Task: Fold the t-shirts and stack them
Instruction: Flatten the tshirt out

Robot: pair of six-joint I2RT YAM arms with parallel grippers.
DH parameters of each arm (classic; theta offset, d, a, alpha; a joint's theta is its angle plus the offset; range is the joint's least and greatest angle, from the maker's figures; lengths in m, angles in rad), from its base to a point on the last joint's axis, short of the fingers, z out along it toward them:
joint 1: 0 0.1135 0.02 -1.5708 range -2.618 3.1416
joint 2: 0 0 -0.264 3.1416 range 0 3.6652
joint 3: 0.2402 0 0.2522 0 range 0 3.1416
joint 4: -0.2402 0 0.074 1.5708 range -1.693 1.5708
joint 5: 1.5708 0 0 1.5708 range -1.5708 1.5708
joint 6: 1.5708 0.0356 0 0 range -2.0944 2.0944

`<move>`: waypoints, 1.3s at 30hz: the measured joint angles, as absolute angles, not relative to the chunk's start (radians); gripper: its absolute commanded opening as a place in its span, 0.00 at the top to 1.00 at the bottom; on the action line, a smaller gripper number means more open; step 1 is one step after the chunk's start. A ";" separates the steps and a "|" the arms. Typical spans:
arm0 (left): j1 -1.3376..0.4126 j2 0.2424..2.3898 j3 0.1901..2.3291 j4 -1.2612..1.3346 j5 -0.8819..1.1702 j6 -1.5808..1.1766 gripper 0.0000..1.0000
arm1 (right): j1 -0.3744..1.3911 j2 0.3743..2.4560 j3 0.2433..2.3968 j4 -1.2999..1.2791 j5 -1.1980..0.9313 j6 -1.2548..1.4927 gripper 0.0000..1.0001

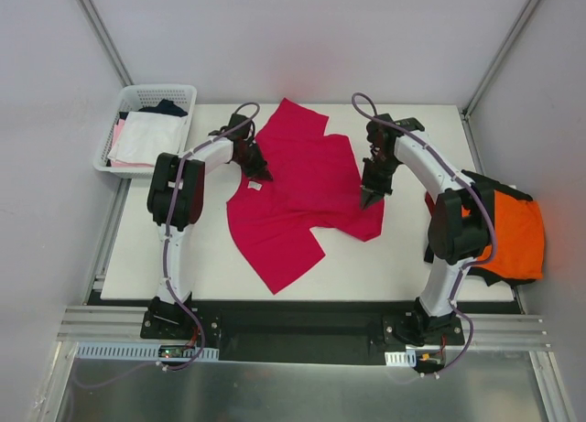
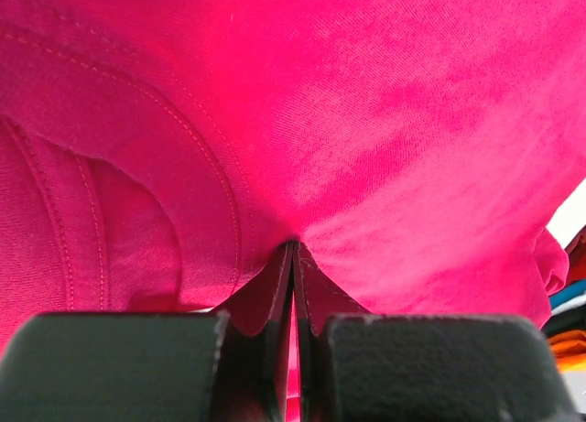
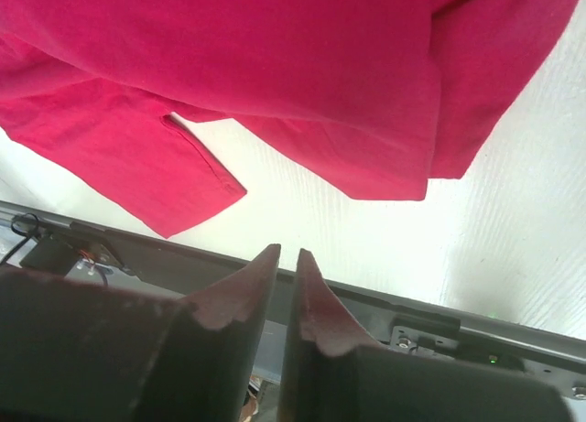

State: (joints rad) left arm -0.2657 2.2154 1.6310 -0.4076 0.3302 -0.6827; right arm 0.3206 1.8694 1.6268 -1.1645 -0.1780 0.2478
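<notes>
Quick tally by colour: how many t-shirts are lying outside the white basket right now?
crimson t-shirt: 1
orange t-shirt: 1
black t-shirt: 1, partly hidden behind the right arm
red, blue and white t-shirts: at least 1 each, in the stack at the right
Total: at least 6

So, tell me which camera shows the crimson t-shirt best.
Top external: it shows the whole crimson t-shirt lying on the table, white neck label included. Left wrist gives only a close-up of cloth pinched by the left gripper. Right wrist shows just part of its edge beyond the right gripper.
</notes>
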 measured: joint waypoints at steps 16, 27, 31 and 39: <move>-0.343 2.171 1.740 -0.464 0.342 -0.640 0.74 | 0.165 1.869 1.596 -1.077 -0.212 0.189 0.61; -0.418 1.977 1.523 -0.471 0.404 -0.612 0.78 | 0.023 1.978 1.571 -0.925 -0.234 0.184 0.66; -0.417 1.943 1.449 -0.493 0.404 -0.601 0.78 | 0.023 2.046 1.573 -0.879 -0.269 0.192 0.67; -0.417 1.942 1.444 -0.516 0.403 -0.583 0.79 | 0.023 2.124 1.587 -0.845 -0.302 0.194 0.67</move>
